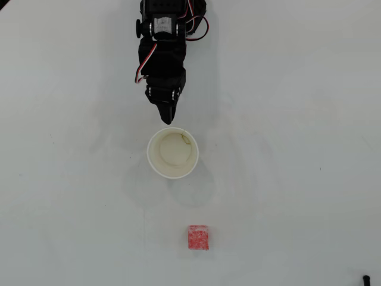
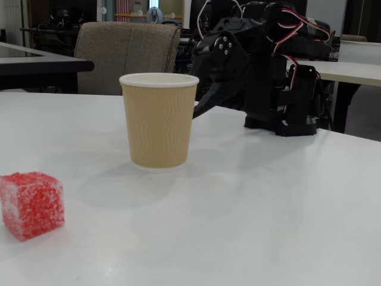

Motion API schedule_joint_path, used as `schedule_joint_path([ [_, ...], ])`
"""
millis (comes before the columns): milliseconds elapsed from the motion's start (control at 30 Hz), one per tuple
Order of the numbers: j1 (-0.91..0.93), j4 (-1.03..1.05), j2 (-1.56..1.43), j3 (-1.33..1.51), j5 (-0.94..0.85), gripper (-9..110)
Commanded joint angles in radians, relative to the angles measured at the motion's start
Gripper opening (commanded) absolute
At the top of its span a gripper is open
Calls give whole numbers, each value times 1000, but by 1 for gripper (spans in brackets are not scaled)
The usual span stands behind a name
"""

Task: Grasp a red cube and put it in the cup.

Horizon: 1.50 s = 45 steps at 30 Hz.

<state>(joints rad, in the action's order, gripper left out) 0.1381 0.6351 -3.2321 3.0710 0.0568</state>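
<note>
A paper cup stands upright in the middle of the white table, empty, with a cream inside; in the fixed view the cup shows a tan ribbed wall and white rim. The red cube lies alone below the cup in the overhead view and at the near left in the fixed view. My black gripper points down toward the cup's upper rim, just short of it, fingers together and holding nothing. In the fixed view the gripper hangs behind the cup's right side.
The arm's base and red-white wires sit at the back right of the table. A small black object pokes in at the overhead view's lower right corner. A chair and other tables stand beyond the far edge.
</note>
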Motion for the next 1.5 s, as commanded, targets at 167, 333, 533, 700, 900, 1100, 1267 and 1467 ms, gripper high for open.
schedule_joint_path([
  [167, 32, 21, -20, 75, 9, 0],
  [333, 34, 23, -20, 75, 9, 0],
  [533, 31, 21, -20, 75, 8, 0],
  [700, 35, 20, -20, 75, 9, 0],
  [900, 51, 23, -20, 75, 11, 0],
  [1100, 101, 26, -20, 75, 11, 0],
  [1267, 152, 17, -20, 75, 0, 1],
  [1467, 183, 20, -5, 44, -3, 5],
])
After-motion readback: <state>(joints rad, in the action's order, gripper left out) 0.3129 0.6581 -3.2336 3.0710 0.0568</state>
